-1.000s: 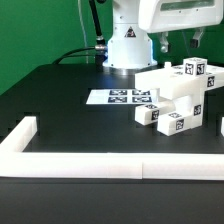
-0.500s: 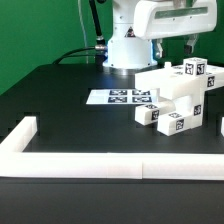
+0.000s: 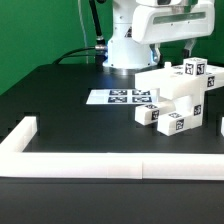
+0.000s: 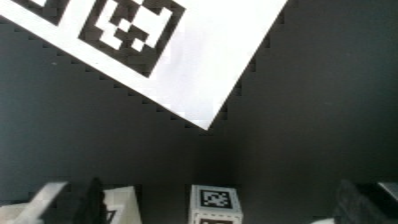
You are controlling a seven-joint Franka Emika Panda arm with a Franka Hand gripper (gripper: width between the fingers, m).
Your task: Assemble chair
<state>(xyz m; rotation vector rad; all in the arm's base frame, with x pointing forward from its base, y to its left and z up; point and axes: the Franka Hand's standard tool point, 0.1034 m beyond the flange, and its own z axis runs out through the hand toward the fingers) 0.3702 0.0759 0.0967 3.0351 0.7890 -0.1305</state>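
Only my exterior view shows the wall [image 3: 80, 165]; the gripper [image 3: 178, 47] hangs up by the chair [image 3: 175, 95], jaws wide, empty.

Even, soft light throughout; the wrist view is blurry and grainy.

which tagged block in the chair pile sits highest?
The block at the very top of the pile, its tag facing the camera. Every other tagged block sits below it, the lowest one down at the front.

White arm [image 3: 125, 48] upright at rear, end effector [image 3: 175, 46] raised, jaws spread wide
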